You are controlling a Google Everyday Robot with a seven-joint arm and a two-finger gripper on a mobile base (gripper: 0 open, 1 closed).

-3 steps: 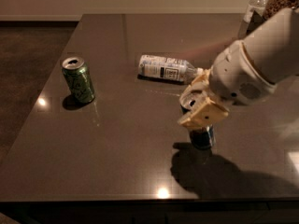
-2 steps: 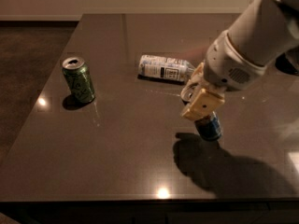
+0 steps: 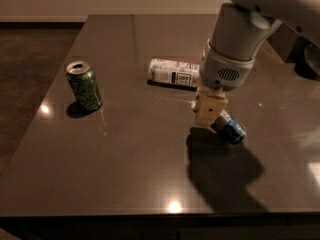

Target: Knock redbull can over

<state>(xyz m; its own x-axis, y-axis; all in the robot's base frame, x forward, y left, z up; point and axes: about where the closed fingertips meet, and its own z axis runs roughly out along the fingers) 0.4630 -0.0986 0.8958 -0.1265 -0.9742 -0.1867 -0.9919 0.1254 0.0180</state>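
The redbull can (image 3: 230,128), dark blue and silver, is held tilted in my gripper over the dark table (image 3: 130,164), right of centre. My gripper (image 3: 208,115) hangs from the large white arm directly over the can's left end, its pale fingers closed around it. The arm hides part of the can.
A green can (image 3: 84,85) stands upright at the left of the table. A clear plastic bottle with a white label (image 3: 174,73) lies on its side behind the gripper. The table's front edge runs along the bottom. Dark objects sit at the far right.
The redbull can has gone from upright under the gripper to being held tilted in it, its bottom to the right. The arm has lowered a little and turned.
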